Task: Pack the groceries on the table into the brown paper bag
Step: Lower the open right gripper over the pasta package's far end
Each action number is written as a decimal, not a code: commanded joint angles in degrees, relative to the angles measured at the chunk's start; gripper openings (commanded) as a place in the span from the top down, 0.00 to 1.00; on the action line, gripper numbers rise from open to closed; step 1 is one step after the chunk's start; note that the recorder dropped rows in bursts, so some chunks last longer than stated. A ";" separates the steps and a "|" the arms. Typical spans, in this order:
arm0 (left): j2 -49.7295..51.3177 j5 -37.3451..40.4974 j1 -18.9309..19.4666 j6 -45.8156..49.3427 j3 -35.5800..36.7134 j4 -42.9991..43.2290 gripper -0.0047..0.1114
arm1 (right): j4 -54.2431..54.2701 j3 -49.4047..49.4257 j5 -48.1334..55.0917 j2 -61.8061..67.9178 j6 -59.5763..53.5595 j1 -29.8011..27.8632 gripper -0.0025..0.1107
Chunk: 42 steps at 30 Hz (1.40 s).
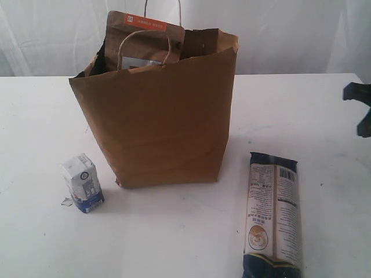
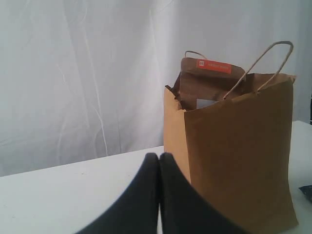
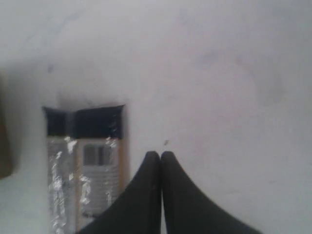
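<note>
The brown paper bag [image 1: 165,116] stands upright on the white table [image 1: 174,231]; the brown orange-striped pouch [image 1: 145,35] sticks out of its torn rim. A small white-blue carton [image 1: 83,182] stands to the bag's left. The long dark-blue packet [image 1: 272,214] lies flat to the bag's right. My left gripper [image 2: 159,156] is shut and empty, well away from the bag [image 2: 239,151]. My right gripper [image 3: 161,154] is shut and empty, above the table next to the packet [image 3: 85,165]. The can, bottle and jar are out of view.
A white curtain [image 1: 278,29] hangs behind the table. A dark part of the right arm [image 1: 359,101] shows at the right edge of the exterior view. A small scrap [image 1: 66,202] lies by the carton.
</note>
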 commanded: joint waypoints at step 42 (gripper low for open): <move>0.19 0.49 0.15 -0.06 -0.22 -0.81 0.96 | -22.80 -15.46 21.35 13.46 16.34 28.35 0.20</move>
